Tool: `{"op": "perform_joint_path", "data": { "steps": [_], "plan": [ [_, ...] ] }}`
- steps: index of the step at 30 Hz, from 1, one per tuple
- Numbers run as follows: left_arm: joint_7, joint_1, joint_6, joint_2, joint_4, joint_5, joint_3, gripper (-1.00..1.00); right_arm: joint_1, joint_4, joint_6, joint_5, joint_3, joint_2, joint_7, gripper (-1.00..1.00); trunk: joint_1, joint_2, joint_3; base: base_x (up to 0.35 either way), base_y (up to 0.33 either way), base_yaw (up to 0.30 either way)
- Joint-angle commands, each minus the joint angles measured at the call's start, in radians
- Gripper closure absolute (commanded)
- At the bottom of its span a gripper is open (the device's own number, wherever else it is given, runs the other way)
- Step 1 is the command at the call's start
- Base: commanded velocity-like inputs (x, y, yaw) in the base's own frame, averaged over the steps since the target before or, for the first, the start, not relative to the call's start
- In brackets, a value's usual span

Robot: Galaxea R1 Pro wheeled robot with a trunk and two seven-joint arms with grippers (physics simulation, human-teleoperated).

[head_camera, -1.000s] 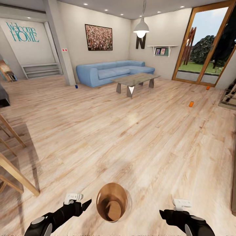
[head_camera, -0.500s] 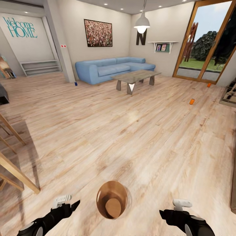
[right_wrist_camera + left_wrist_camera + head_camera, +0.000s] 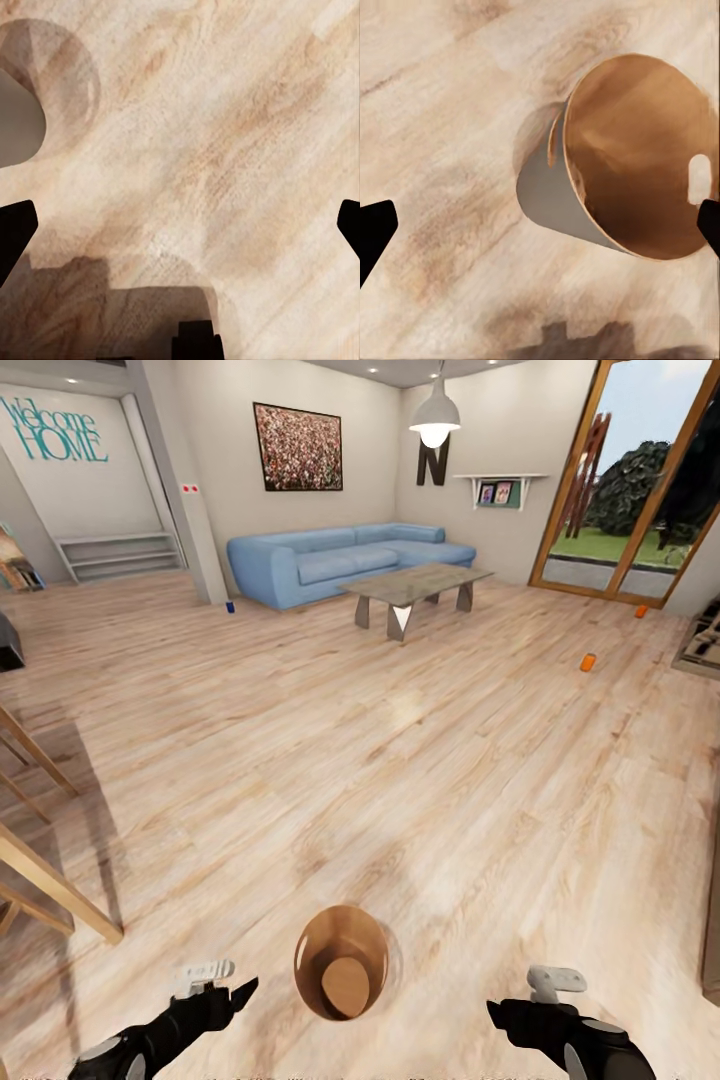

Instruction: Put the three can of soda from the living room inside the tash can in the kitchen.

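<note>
Nearest, down between the two black arms: small round tapered bin (image 3: 341,962), grey outside, wood-brown inside, standing upright on the light wood plank floor (image 3: 400,780), mouth open and nothing in it. Left claw (image 3: 225,992) just to its left, right claw (image 3: 515,1010) farther off on the other side; so the left arm the nearer to the bin. In the left wrist view, bin (image 3: 615,180) close ahead with its slot handle toward one dark fingertip (image 3: 375,232); jaws spread wide, nothing held. In the right wrist view, right claw (image 3: 180,232) likewise wide open and empty over bare floor.

Farther out, all three cans well apart from both claws, each too small to tell upright from lying. Small orange drink can (image 3: 588,662) ahead and to the right, probably the first to reach, on the right arm's side. Second orange can (image 3: 641,611) beyond it, near the wood-framed glass door (image 3: 630,490). Small blue can (image 3: 230,607) far ahead to the left, just beside the long blue sofa (image 3: 340,563). Grey low bench (image 3: 415,585) between the blue can and the orange ones.
</note>
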Motion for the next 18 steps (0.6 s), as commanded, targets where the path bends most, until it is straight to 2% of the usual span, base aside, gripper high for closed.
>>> {"op": "perform_joint_path", "data": {
  "steps": [1,2,3,6,9,15,17,18],
  "plan": [
    [0.001,0.000,-0.023,0.000,-0.014,-0.036,-0.063,-1.00,0.000,0.000,-0.003,0.000,-0.014,0.000,0.000,-1.00,0.000,0.000,-0.002,0.000,0.000,0.000],
    [0.002,0.000,-0.037,-0.003,-0.019,-0.069,-0.099,-1.00,0.000,0.000,-0.012,0.000,-0.037,0.000,0.000,-1.00,0.000,0.000,-0.003,0.000,0.000,0.000],
    [0.003,0.000,-0.044,-0.004,-0.021,-0.093,-0.113,-1.00,0.000,0.000,-0.023,0.000,-0.055,0.000,0.000,-1.00,0.000,0.000,-0.005,0.000,0.000,0.000],
    [0.006,0.000,-0.053,-0.009,-0.024,-0.134,-0.133,-1.00,0.000,0.000,-0.048,-0.001,-0.086,-0.001,0.000,-1.00,0.000,0.000,-0.010,0.000,0.000,0.000],
    [0.008,0.000,-0.054,-0.009,-0.042,-0.149,-0.139,-1.00,0.000,0.000,-0.060,-0.001,-0.095,0.000,0.000,-1.00,0.000,0.000,-0.015,0.000,0.000,0.000],
    [0.004,0.000,-0.057,-0.002,-0.052,-0.152,-0.139,-1.00,0.001,0.000,-0.097,-0.002,-0.097,0.000,0.004,-1.00,0.000,0.000,-0.025,0.000,0.000,0.000],
    [0.003,0.000,-0.058,-0.001,-0.049,-0.152,-0.139,-1.00,0.001,0.000,-0.100,-0.002,-0.099,0.000,0.028,-1.00,0.000,0.000,-0.028,0.000,0.000,0.000],
    [0.002,0.000,-0.057,0.000,-0.048,-0.152,-0.139,-1.00,0.001,0.000,-0.101,-0.002,-0.102,0.000,0.063,-1.00,0.000,0.000,-0.029,0.000,0.000,0.000]
  ]
}}
